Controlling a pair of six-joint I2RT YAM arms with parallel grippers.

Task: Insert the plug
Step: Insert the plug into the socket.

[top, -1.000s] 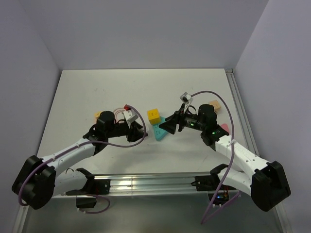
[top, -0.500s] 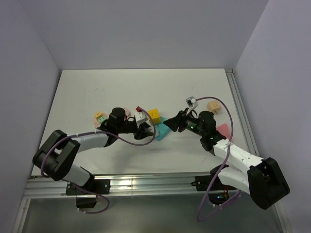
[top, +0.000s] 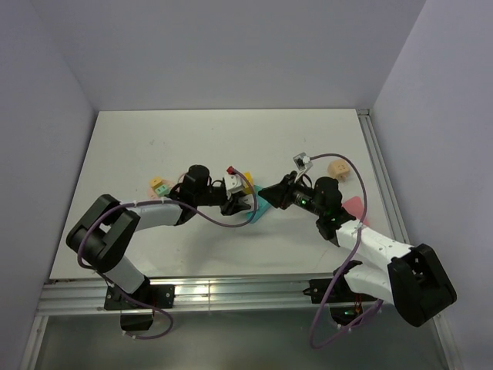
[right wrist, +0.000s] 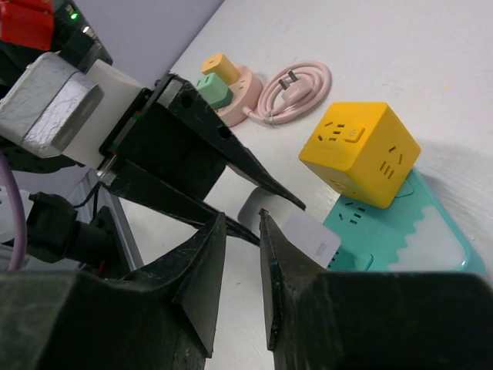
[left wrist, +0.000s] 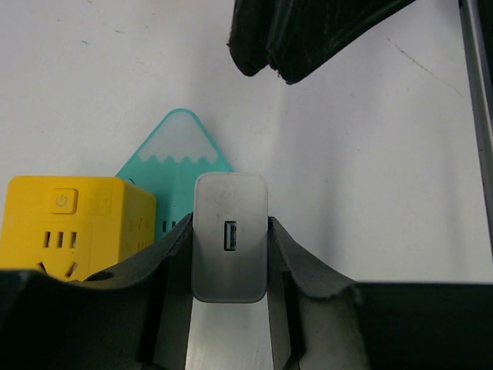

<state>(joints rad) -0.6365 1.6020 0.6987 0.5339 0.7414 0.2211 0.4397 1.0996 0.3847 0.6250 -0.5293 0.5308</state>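
The mint-green plug [right wrist: 212,89] lies far off at the left beside a small orange-yellow piece [right wrist: 219,66]; in the top view the plug [top: 161,189] is just behind my left arm. My left gripper [left wrist: 229,231] is shut on a plain white block [left wrist: 229,258] with a USB slot, held just in front of the yellow socket cube [left wrist: 69,223] and over the teal mountain-shaped socket strip [left wrist: 179,150]. My right gripper [right wrist: 240,216] faces it from the other side, its jaws a narrow gap apart with nothing between them, close to the white block [right wrist: 296,231].
A coiled pink cable [right wrist: 296,89] lies left of the yellow cube [right wrist: 360,150]. A peach block [top: 337,167] and a pink piece [top: 355,206] lie at the right. A metal rail [top: 381,173] runs along the table's right edge.
My left arm has reached right with the white block, up to the yellow cube and teal strip. My right gripper's jaws have narrowed a lot and it has shifted slightly.
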